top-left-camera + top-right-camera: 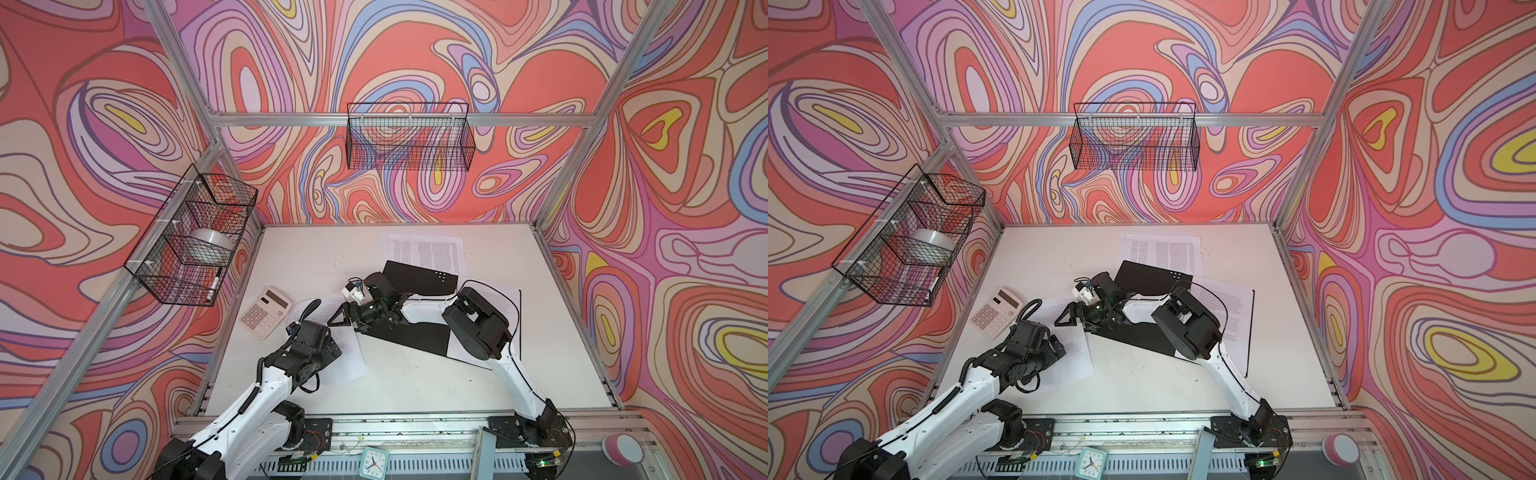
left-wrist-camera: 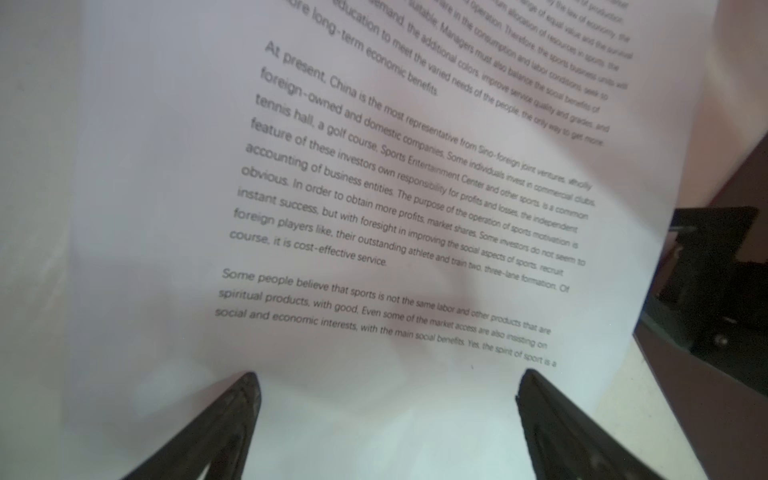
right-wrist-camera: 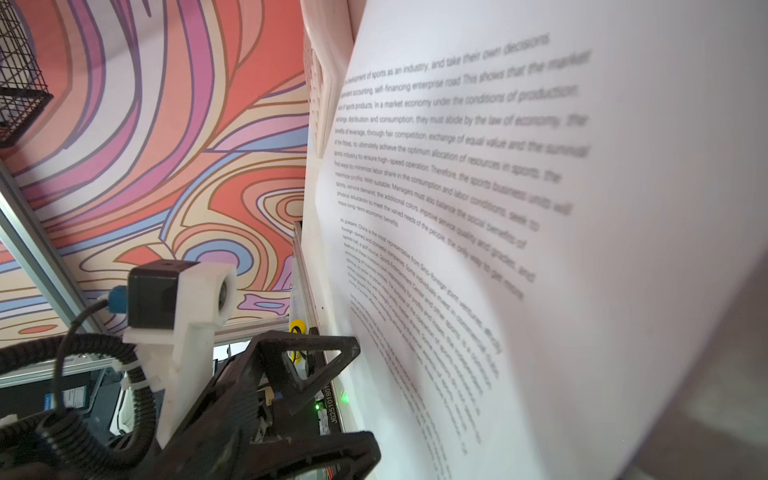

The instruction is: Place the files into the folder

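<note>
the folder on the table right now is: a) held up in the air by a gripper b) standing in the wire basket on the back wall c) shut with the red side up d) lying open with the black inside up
d: in both top views the folder lies flat and open on the table, its black inside facing up.

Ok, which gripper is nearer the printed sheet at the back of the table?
Right. The right gripper is front-left of the back sheet, at the open folder's left edge. The left gripper is farther toward the front, over the loose sheet by the calculator.
</note>
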### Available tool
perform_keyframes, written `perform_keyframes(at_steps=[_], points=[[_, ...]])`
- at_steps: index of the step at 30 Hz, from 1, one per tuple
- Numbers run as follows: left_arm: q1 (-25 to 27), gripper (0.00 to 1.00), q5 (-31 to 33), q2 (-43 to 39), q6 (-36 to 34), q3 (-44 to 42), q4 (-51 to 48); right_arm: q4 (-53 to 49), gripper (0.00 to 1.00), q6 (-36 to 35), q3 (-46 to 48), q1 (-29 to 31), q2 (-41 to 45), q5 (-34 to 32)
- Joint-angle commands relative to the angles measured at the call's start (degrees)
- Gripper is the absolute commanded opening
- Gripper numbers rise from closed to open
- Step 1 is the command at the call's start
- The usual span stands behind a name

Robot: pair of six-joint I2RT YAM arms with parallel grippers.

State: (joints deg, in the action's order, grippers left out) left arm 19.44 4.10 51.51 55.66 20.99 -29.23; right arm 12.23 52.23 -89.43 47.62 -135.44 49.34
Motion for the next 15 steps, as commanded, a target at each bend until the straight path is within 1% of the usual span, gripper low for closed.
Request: perform_keyframes(at_steps=[1, 3, 5, 9, 15], points=[[-0.41, 0.96, -3.75, 2.70, -2.46, -1.30, -1.34, -0.14, 0.92, 2.36, 0.54, -0.65, -2.18, 0.10], [-0.42, 0.96, -5.34, 4.02, -3.54, -0.96, 0.52, 1.31, 0.91, 3.48, 1.53, -1.45, -1.40, 0.27], [-0.29, 0.96, -7.13, 5.36, -4.14, -0.98, 2.61, 0.40, 0.88, 2.85, 2.39, -2.24, -0.32, -0.47], [-0.15, 0.96, -8.47, 6.81, -4.33, -1.22, 4.88, -8.69, 0.77, -3.18, 0.75, -2.88, 0.30, -3.41], [-0.09, 0.95, -8.76, 5.29, -4.84, -1.30, 5.44, -8.37, 0.53, -3.52, 0.08, -2.90, -0.40, -3.64]])
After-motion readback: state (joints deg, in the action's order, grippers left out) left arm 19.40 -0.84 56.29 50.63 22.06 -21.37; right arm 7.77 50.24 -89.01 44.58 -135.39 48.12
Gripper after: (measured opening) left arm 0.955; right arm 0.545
